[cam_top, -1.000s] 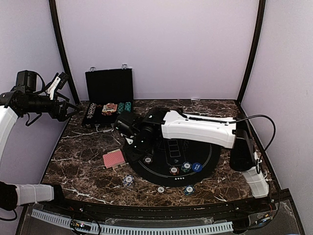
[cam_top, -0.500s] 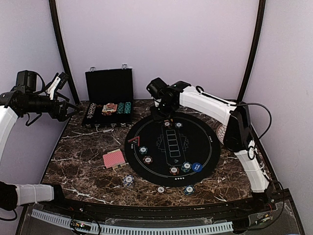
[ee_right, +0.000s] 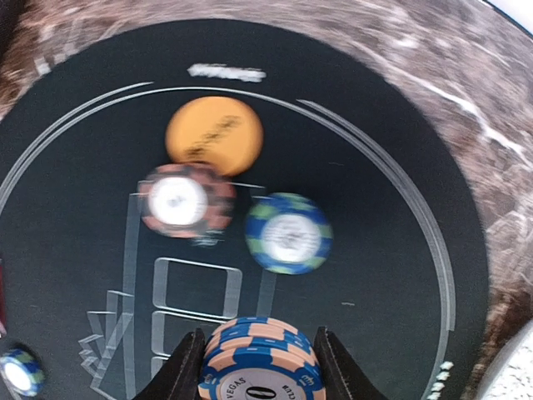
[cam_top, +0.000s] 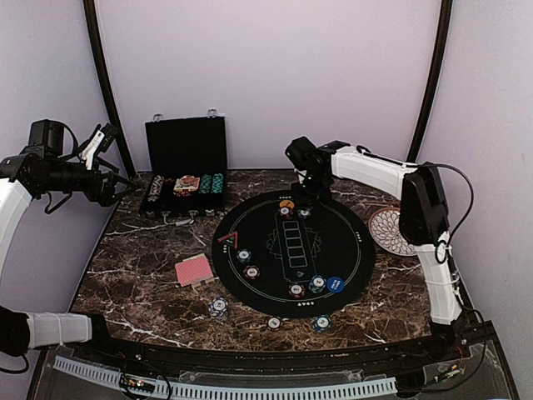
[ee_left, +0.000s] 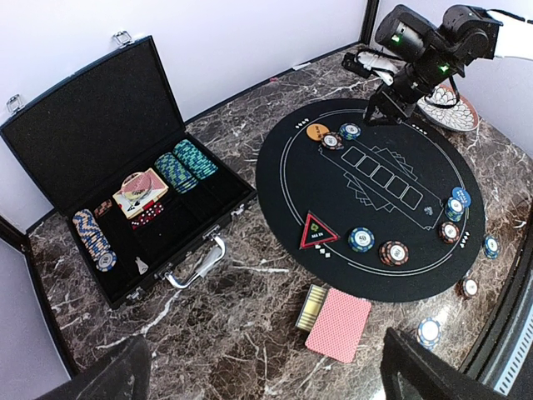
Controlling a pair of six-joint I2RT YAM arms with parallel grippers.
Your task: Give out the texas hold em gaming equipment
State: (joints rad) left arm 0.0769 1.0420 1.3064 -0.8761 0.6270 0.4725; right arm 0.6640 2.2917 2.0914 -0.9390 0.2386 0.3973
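My right gripper (ee_right: 260, 367) is shut on a short stack of blue-and-peach poker chips (ee_right: 260, 375). It hangs over the far edge of the round black mat (cam_top: 341, 242). Just beyond it on the mat lie an orange marker disc (ee_right: 214, 135), a red-and-black chip (ee_right: 186, 200) and a blue-and-green chip (ee_right: 288, 232). A red-backed card deck (ee_left: 338, 323) lies on the marble left of the mat. A blue marker disc (cam_top: 335, 283) sits near the mat's front. My left gripper (ee_left: 265, 371) is open and empty, held high at the table's left (cam_top: 112, 185).
An open black case (cam_top: 185, 150) holding chips stands at the back left. A white patterned plate (cam_top: 390, 230) lies right of the mat. A red triangular marker (cam_top: 227, 240) and several chips sit on the mat. Loose chips (cam_top: 218, 307) lie near the marble's front edge.
My right arm has swung from the mat's left side to its far edge, then a little to the right. The left arm has not moved.
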